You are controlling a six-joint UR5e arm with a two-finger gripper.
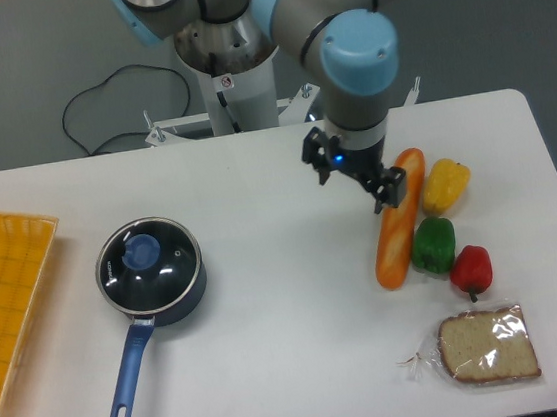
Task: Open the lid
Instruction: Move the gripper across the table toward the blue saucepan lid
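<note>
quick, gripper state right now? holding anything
Gripper: open, holding nothing, above the table beside the baguette, far from the lid.

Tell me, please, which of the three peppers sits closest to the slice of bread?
The red pepper, the one lowest in the camera view, just above the bagged bread slice; the green pepper and yellow pepper lie farther up.

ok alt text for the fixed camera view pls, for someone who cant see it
A robot arm's open gripper hangs over a white table beside a baguette, well right of a blue saucepan with its glass lid on. Yellow, green and red peppers and bagged bread lie right; a yellow tray sits left.
</note>
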